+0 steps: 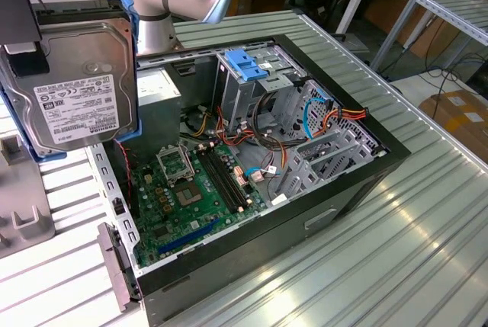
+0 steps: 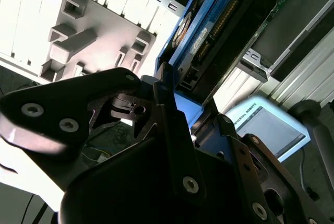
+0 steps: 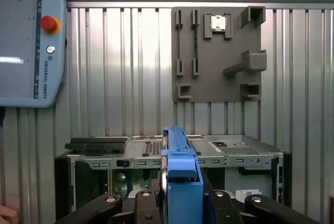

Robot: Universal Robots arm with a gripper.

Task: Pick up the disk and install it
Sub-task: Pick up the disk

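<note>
The gripper (image 3: 180, 203) is clamped on the broad faces of the disk (image 1: 69, 91), which is held on edge, raised clear of the open computer case (image 1: 335, 205), so a firm, square, untilted grip seems what this carry demands

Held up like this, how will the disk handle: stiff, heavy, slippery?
The disk is probably rigid: its metal body sits on edge in the end effector. Likely heavy for its size. Its smooth broad faces might slip under a light grip.
</note>
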